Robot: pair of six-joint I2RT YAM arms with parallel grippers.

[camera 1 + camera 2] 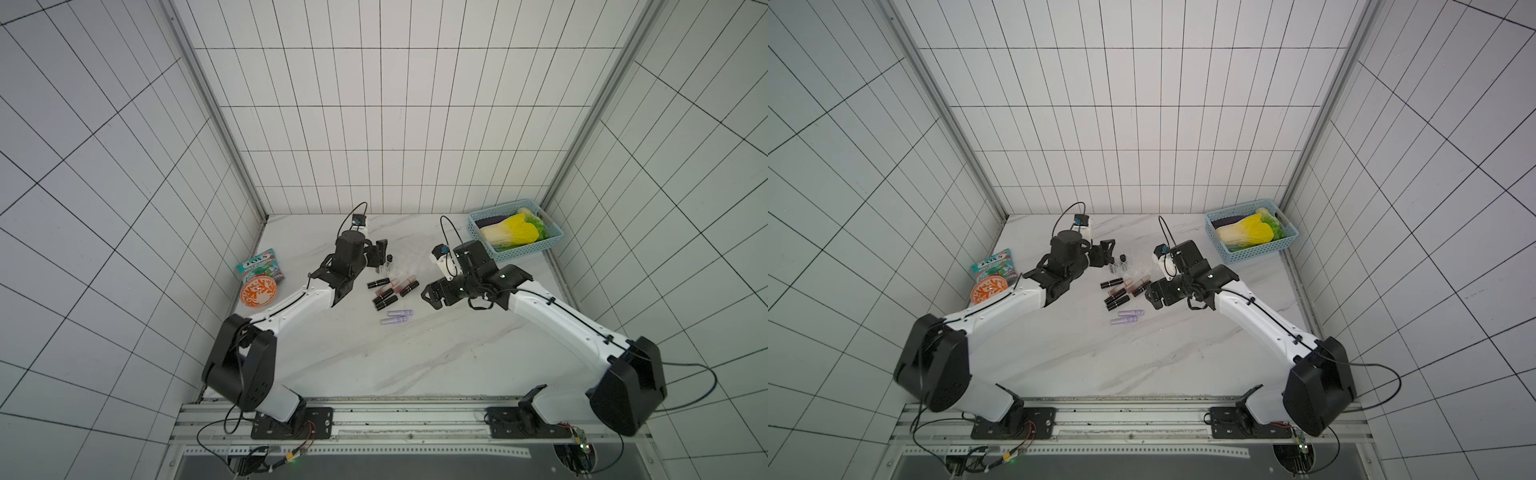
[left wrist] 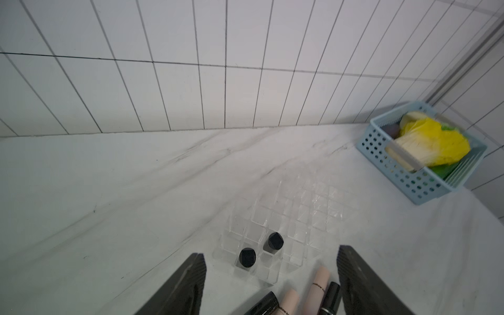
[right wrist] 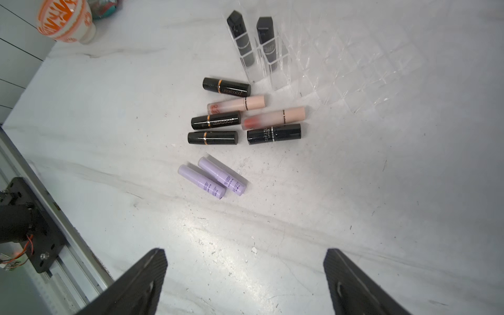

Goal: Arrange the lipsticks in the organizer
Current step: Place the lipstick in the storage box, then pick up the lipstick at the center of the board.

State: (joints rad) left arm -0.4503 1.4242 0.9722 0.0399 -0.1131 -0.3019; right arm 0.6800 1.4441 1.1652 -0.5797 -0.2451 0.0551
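Note:
The clear organizer (image 2: 305, 210) sits on the marble near the back, faint in a top view (image 1: 405, 264). Two black lipsticks (image 2: 247, 257) (image 2: 275, 241) stand upright in its near corner slots. My left gripper (image 2: 272, 252) hangs open just above and short of them, holding nothing; it also shows in a top view (image 1: 381, 254). Loose lipsticks lie in front of the organizer: several black ones (image 3: 215, 120), two pink ones (image 3: 236, 105) and two lilac ones (image 3: 201, 181). My right gripper (image 3: 244, 252) is open over bare marble to their right, also in a top view (image 1: 430, 296).
A light-blue basket (image 1: 528, 248) with a yellow cabbage stands in the back right corner. An orange-patterned bowl (image 1: 257, 293) and a snack packet (image 1: 259, 266) lie by the left wall. Tiled walls close three sides; a metal rail (image 1: 395, 419) runs along the front.

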